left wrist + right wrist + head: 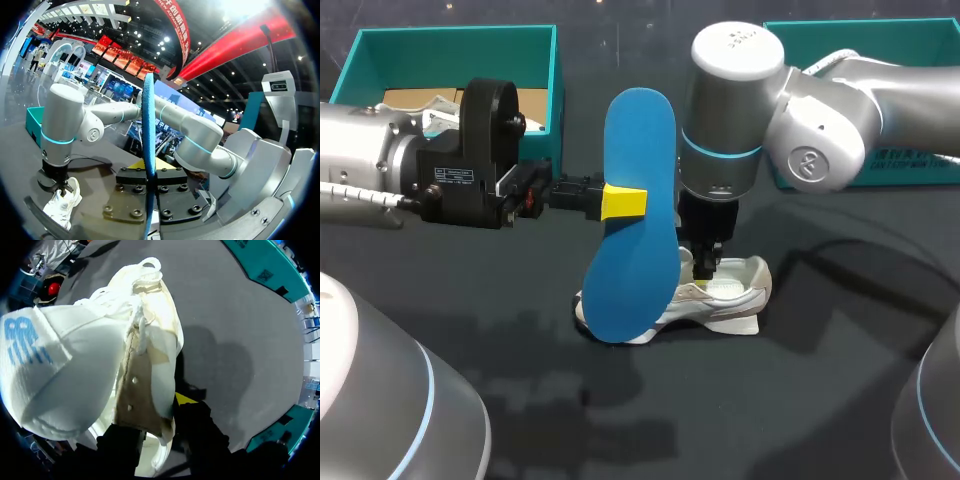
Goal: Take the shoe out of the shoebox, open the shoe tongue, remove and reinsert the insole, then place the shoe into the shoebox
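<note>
left end effector [623, 202] clamps the blue insole [635, 140] upright, right end effector [160, 416] pinches the white, blue-logoed shoe [80, 370].

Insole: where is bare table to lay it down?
Bare table lies in front of the shoe, between my two arm bases, and to the shoe's right, short of the right teal box. Crowded at the shoe: right gripper on it, insole held over it.

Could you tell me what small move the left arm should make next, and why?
Probably lower the insole toward the opening of the shoe. The left end effector holds it upright in the air, outside the shoe, while the right end effector grips the shoe on the table, so reinsertion looks next.
</note>
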`<act>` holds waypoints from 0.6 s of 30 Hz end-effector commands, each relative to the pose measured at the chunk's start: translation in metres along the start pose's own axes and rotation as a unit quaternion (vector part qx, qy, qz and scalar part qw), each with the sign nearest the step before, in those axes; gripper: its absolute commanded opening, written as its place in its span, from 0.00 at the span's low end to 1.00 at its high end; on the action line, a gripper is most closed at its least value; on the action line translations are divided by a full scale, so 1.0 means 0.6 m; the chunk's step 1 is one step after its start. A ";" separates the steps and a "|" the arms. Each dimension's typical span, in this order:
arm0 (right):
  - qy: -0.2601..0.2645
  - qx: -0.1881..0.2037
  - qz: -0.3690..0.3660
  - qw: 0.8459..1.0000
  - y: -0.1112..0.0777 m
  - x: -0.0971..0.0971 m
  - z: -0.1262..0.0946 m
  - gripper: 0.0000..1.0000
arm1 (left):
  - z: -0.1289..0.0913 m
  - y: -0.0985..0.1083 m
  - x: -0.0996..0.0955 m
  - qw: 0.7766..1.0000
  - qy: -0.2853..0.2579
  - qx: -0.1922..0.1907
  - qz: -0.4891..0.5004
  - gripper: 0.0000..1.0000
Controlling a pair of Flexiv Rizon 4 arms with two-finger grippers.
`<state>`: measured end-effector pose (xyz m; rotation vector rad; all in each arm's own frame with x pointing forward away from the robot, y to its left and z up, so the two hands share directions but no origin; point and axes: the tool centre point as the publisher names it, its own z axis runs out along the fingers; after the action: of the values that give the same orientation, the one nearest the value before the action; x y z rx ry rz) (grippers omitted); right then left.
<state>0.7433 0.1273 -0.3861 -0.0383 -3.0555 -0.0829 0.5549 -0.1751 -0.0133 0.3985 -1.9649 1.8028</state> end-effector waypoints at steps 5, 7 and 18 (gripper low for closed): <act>-0.005 0.008 -0.001 1.000 0.002 0.014 -0.012 0.00 | 0.002 0.002 0.000 1.000 0.000 0.001 0.000 0.00; -0.005 0.010 -0.001 1.000 0.003 0.015 -0.016 0.00 | 0.002 0.002 0.000 1.000 0.000 0.001 0.000 0.00; 0.005 0.008 0.035 0.999 -0.001 0.029 -0.053 0.00 | 0.002 0.002 0.000 1.000 0.000 0.001 0.000 0.00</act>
<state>0.7325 0.1303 -0.3618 -0.1221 -3.0353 -0.0495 0.5549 -0.1751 -0.0133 0.3985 -1.9649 1.8028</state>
